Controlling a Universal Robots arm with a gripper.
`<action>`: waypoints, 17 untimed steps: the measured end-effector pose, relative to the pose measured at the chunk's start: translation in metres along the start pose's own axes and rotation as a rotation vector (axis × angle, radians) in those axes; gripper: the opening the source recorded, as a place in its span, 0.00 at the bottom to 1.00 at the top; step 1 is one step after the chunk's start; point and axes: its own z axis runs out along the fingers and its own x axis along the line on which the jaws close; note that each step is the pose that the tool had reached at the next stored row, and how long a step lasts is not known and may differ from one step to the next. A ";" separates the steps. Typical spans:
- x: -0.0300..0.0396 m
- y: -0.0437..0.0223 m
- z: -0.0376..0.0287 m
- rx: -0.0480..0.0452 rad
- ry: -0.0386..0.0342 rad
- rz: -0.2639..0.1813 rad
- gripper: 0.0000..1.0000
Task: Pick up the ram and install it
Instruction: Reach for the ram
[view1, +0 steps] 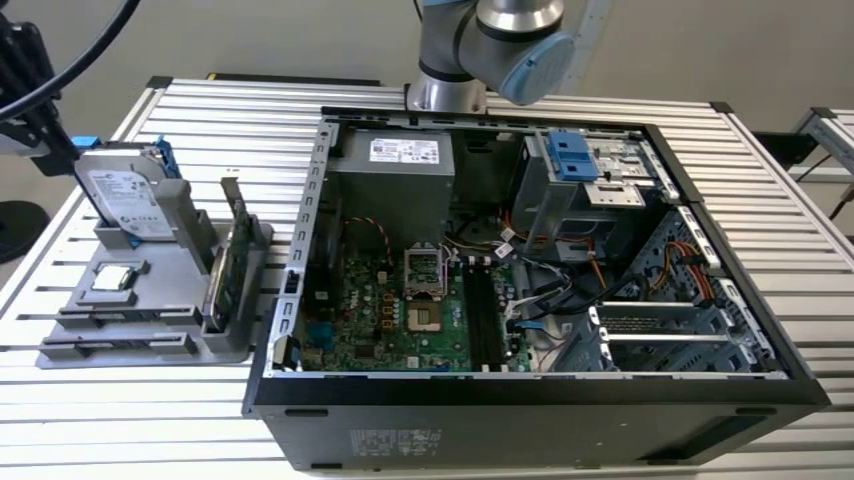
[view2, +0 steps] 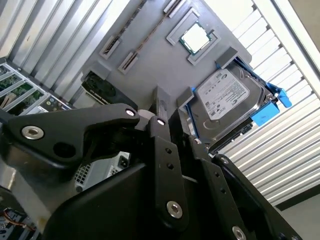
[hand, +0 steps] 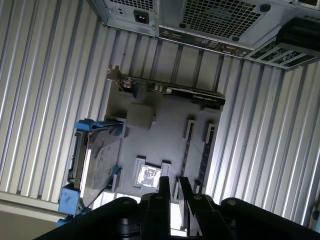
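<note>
The ram shows as thin strips standing in the tray's two long narrow slots. My gripper hangs well above the grey parts tray that lies on the slatted table at the exterior view's left. In the first wrist view it is over the tray's end with two long narrow slots. The open computer case lies beside the tray, with the green motherboard and its dark memory slots exposed.
On the tray stand a silver hard drive in a blue bracket, a green circuit card on edge and a small square chip. The arm's base rises behind the case. A black cable hangs at the exterior view's upper left.
</note>
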 end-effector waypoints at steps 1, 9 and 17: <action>0.0000 0.0000 0.0000 0.0000 0.0000 0.000 1.00; 0.0000 0.0000 0.0000 0.0001 -0.0001 0.002 1.00; -0.0003 -0.0002 0.0007 0.0484 0.0074 0.046 1.00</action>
